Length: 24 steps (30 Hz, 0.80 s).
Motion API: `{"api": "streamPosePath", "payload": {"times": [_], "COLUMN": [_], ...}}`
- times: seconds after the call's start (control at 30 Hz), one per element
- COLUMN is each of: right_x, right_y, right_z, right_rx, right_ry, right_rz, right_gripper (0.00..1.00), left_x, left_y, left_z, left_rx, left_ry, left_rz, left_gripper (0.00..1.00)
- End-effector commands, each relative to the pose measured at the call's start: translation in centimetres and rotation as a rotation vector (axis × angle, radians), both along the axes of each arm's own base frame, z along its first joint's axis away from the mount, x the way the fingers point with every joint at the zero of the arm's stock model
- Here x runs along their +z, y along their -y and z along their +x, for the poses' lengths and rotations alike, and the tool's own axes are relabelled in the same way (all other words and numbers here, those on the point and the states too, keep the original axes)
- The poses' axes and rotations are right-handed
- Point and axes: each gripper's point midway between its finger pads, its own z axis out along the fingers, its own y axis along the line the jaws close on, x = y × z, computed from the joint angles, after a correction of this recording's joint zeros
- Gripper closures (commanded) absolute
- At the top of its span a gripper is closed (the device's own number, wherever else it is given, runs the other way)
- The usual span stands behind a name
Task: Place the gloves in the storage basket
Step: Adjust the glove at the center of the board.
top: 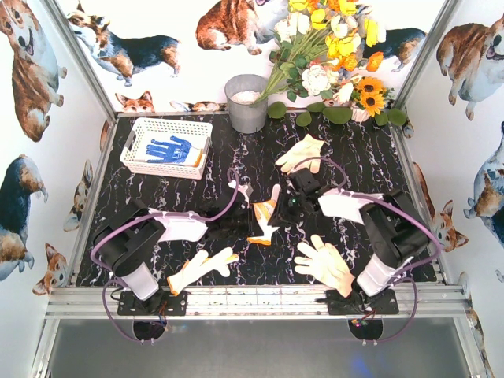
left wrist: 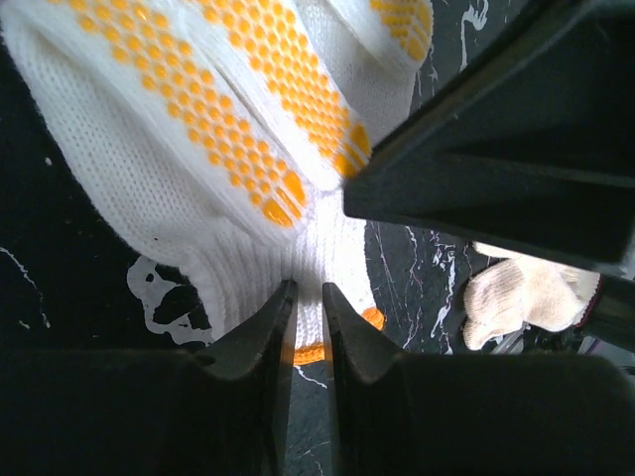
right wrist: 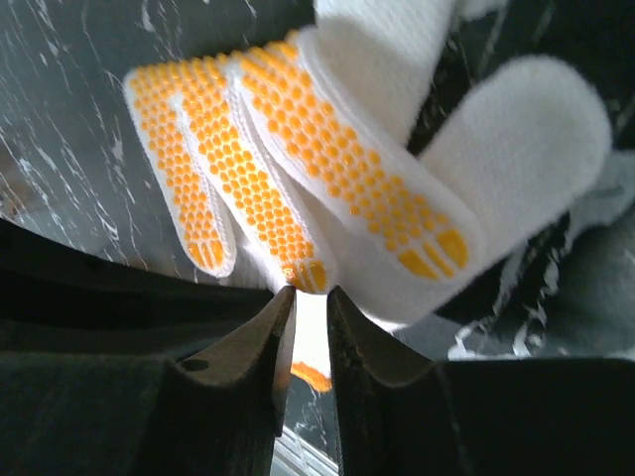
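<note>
While the left gripper (left wrist: 308, 302) and the right gripper (right wrist: 310, 309) are both clamping on the same white knitted glove with orange grip dots (top: 264, 214), over the middle of the black marbled tabletop (top: 370, 157) and well apart from the white lattice-sided plastic basket (top: 157, 168) at the far left, they are risking pulling against each other. Either thin pinch of fabric could be slipping free in the lift.

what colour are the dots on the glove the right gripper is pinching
Orange, on the white glove; clearest in the right wrist view.
</note>
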Motion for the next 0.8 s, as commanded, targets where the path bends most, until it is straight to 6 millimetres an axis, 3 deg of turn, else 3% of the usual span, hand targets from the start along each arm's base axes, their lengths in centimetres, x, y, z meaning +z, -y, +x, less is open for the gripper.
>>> {"api": "streamPosePath", "payload": {"times": [0.0,0.17,0.37,0.53,0.67,0.77], "right_x": [2.5,3.2,2.4,4.8,7.6,8.6], "right_y": [-2.6,-3.7,-4.4,-3.5,-1.9,-0.5], "right_z": [3.5,6.3,10.3,14.1,15.0,13.7], "right_rx": [0.019,0.010,-0.010,-0.033,-0.036,-0.023], "right_ry": [0.109,0.161,0.191,0.262,0.325,0.325], "right_rz": [0.081,0.087,0.096,0.111,0.099,0.078], "right_gripper": [0.78,0.78,0.78,0.76,0.70,0.64], "left_x": [-2.8,-3.5,-3.4,-3.1,-1.3,0.8], "left_y": [-1.7,-3.0,-3.7,-3.9,-3.0,-2.2], "left_z": [-1.6,-3.2,-5.0,-6.7,-6.5,-5.5], "left_rx": [-0.022,-0.051,-0.098,-0.130,-0.134,-0.117], "left_ry": [-0.034,-0.058,-0.069,-0.073,-0.032,0.014], "left_rz": [0.095,0.152,0.173,0.172,0.143,0.107], "left_gripper": [0.88,0.88,0.88,0.87,0.76,0.66]}}
